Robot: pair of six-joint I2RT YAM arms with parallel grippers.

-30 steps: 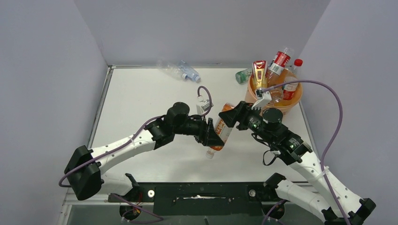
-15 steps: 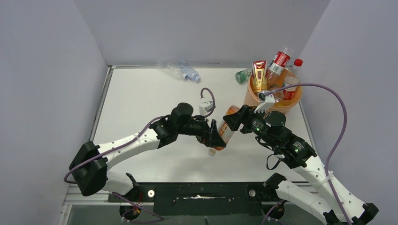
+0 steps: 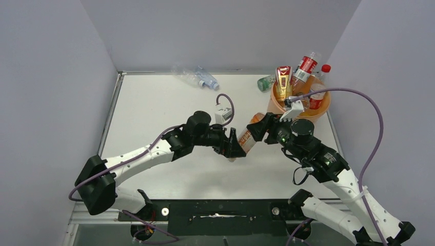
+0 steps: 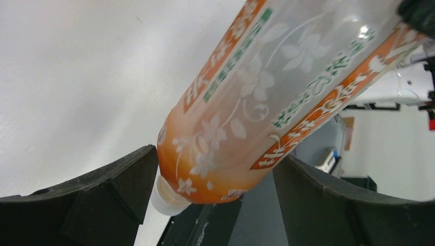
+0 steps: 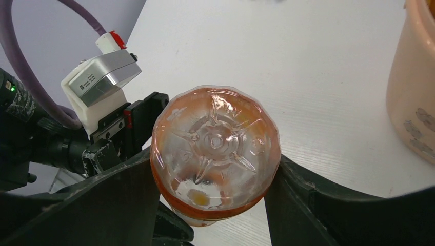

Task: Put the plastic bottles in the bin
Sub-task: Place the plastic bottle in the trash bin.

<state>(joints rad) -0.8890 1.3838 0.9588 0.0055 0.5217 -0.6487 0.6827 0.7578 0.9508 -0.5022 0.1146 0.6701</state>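
Note:
An orange plastic bottle (image 3: 248, 139) with a white cap and flower print hangs tilted over the table's middle, cap end down. My right gripper (image 3: 255, 130) is shut on its base end; in the right wrist view both fingers press the bottle (image 5: 215, 148) sides. My left gripper (image 3: 233, 148) stands open around the cap end. In the left wrist view, the bottle (image 4: 267, 102) rests near the left finger, with a gap to the right finger. The pale-orange bin (image 3: 275, 106) at the back right holds several bottles, one red-labelled (image 3: 306, 65). A clear blue-labelled bottle (image 3: 203, 78) lies at the back.
A green bottle (image 3: 265, 82) lies just left of the bin. The bin's wall (image 5: 410, 82) shows at the right edge of the right wrist view. Grey walls enclose the white table on three sides. Purple cables loop above both wrists.
My left gripper's jaws have spread apart off the orange bottle. The right gripper keeps its hold and the bottle has shifted slightly to the right.

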